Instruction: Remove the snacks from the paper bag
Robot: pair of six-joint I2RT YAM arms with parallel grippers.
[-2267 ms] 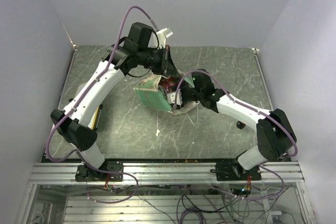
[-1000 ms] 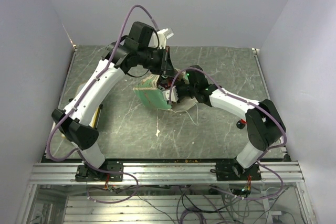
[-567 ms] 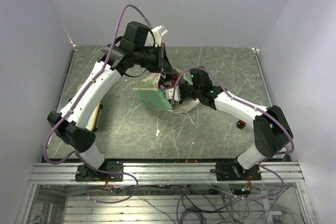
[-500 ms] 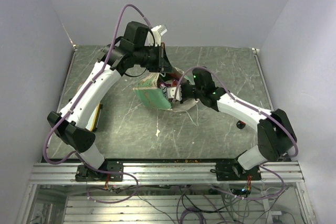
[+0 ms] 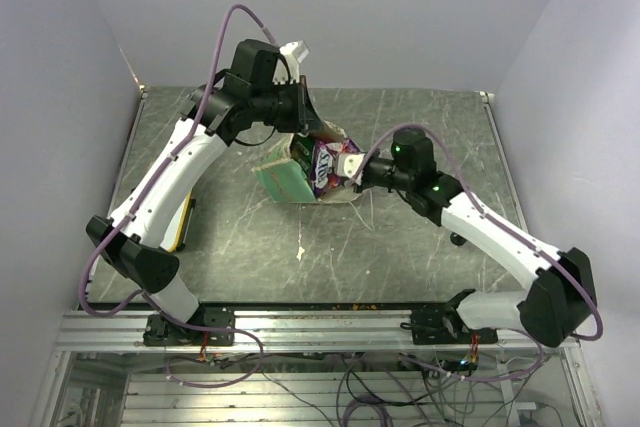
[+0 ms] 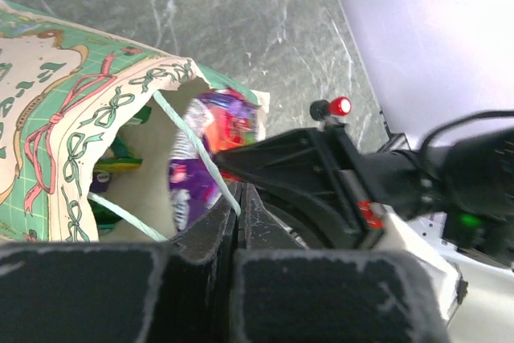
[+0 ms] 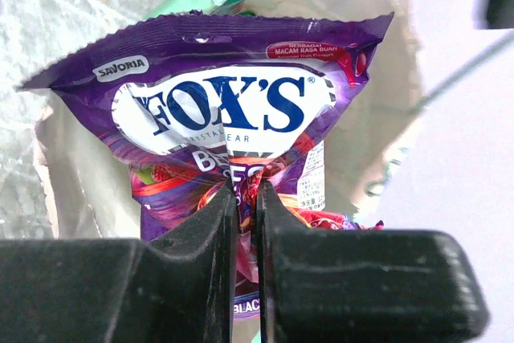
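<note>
The paper bag (image 5: 283,179) is near the middle of the green-grey worktop (image 5: 430,127). It leans over, and its open mouth faces the right arm. Its front is cream with pink bows and a mint-green edge, and the inside is tan.

The left gripper (image 6: 238,198) is up above the bag. Its two fingers are pressed tight together, and a thin string handle (image 6: 186,139) of the bag runs right into the crack between them. So it is pinching the string and holding the top of the bag up.

The right gripper (image 7: 246,194) reaches in from the other side. It is clamped on a purple packet (image 7: 225,102), and its fingers squeeze the middle of the packet so the shiny wrap bunches up there. The packet has big blue letters on a white patch, and red and orange at the bottom. It stands up straight in the fingers, right at the mouth of the bag, with the tan inside of the bag behind it. In the top view the packet shows at the open end of the bag, between the bag and the right arm.

Deeper in the bag there are more snacks: a green and yellow packet (image 6: 116,165) lies low down, with a bit of purple next to it.

A small black button with a red top (image 6: 339,106) sits on the worktop past the right arm, well apart from the bag.
</note>
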